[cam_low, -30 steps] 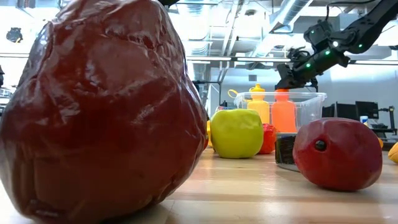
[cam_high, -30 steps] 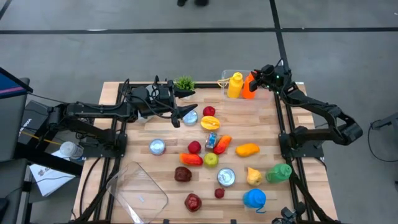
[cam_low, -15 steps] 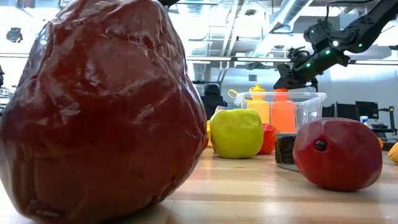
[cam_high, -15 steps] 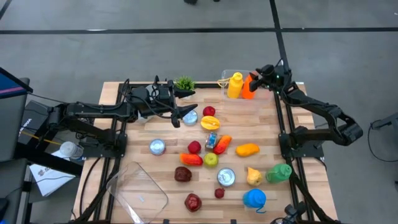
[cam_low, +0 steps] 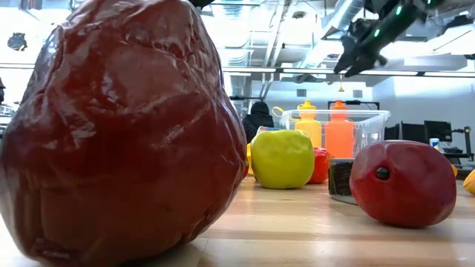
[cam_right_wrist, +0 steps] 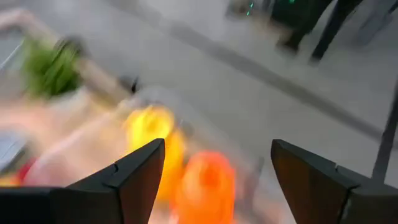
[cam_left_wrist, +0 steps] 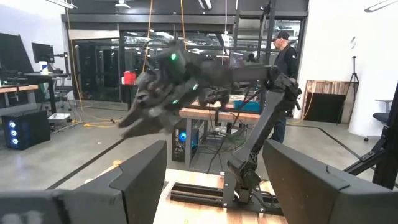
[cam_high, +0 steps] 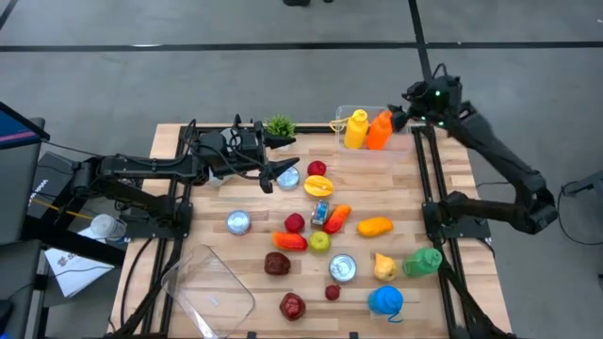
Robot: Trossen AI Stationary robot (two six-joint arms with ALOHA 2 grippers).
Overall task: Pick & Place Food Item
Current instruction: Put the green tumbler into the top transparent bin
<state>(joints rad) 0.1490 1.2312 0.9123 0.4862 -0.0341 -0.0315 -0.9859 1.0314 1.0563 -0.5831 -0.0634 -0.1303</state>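
High view shows the right tool (cam_high: 407, 110) spread wide and empty, raised just beside the clear bin (cam_high: 363, 155) at the desk's (cam_high: 188, 207) far edge. An orange bottle (cam_high: 380, 130) stands inside that bin next to a yellow bottle (cam_high: 356, 128). Well apart from the bin, the left tool (cam_high: 275, 156) waits released near a silver can (cam_high: 288, 176).

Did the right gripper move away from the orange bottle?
Yes. The right gripper lifted up and back off the orange bottle, which stands in the clear bin.

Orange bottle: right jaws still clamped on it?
No, the right gripper hangs open above the orange bottle, which stands free in the clear bin.
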